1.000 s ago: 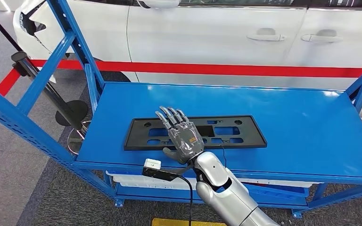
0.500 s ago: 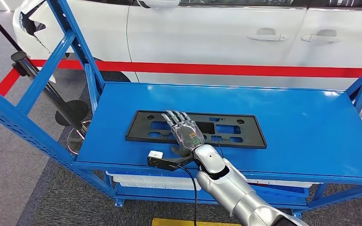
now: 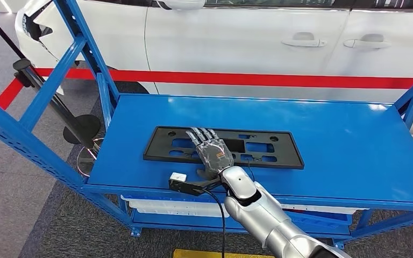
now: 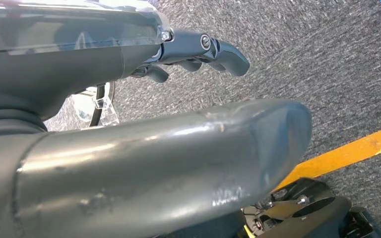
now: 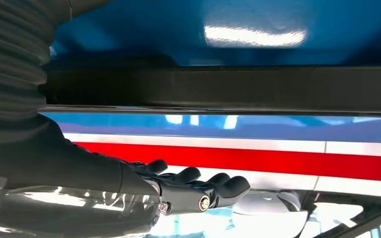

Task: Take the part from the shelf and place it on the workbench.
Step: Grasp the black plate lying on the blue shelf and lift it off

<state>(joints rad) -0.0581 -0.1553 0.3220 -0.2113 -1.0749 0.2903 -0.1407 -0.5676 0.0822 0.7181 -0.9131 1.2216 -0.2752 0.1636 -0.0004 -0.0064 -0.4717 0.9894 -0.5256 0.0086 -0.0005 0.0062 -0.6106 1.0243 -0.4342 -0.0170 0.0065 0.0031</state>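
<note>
Resting flat, the right hand (image 3: 213, 152) lies with fingers extended and apart on the flat black rectangular plastic frame part (image 3: 279, 150), gripping nothing. That part lies on the glossy blue metal shelf (image 3: 344, 145). The left hand (image 4: 198, 52) hangs over grey carpet (image 4: 327, 74), fingers loosely curled, holding nothing. A white car (image 3: 247, 37) stands behind the shelf.

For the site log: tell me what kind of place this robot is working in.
Probably a car assembly or workshop floor. A white car stands right behind a blue steel shelf, a black plastic part lies on it under the right robot hand, and a red barrier tape is strung above the floor.
</note>
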